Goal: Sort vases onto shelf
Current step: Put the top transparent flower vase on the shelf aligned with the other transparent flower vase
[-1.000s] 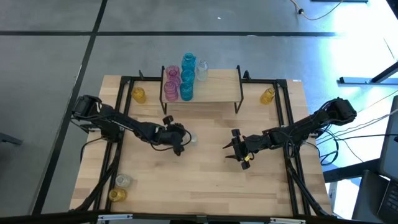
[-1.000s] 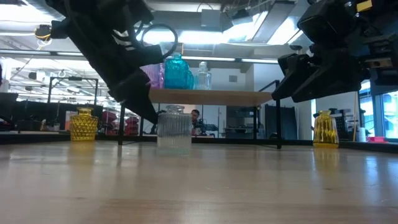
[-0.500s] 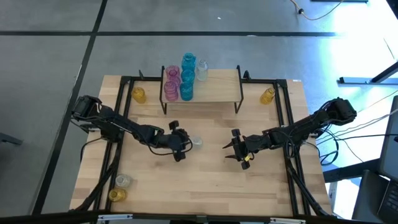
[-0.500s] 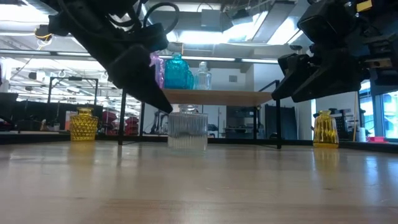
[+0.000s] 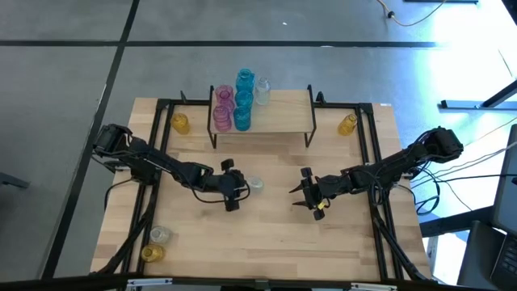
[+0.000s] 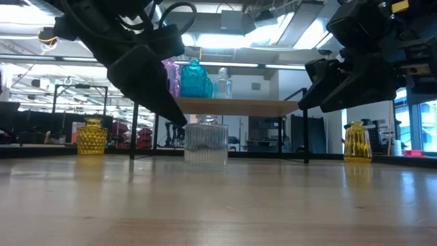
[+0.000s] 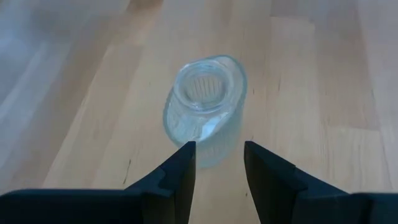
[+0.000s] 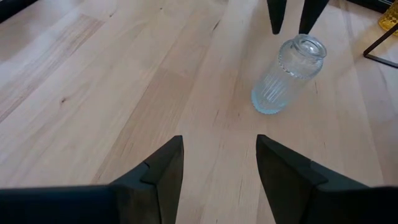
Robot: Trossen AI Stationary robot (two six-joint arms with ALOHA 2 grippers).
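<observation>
Clear ribbed vase (image 5: 255, 184) upright, directly ahead of left gripper (image 5: 233, 183).
Left jaws apart, unladen, nearer; right gripper (image 5: 306, 192) open, farther off.

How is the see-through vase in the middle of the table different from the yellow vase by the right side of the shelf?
The clear vase has no colour; the yellow vase is amber. The clear vase stands mid-table just ahead of the left gripper, whose fingers are apart; the yellow vase stands alone beside the shelf, away from both grippers. Both are ribbed glass, upright on the table, not yet shelved.
</observation>
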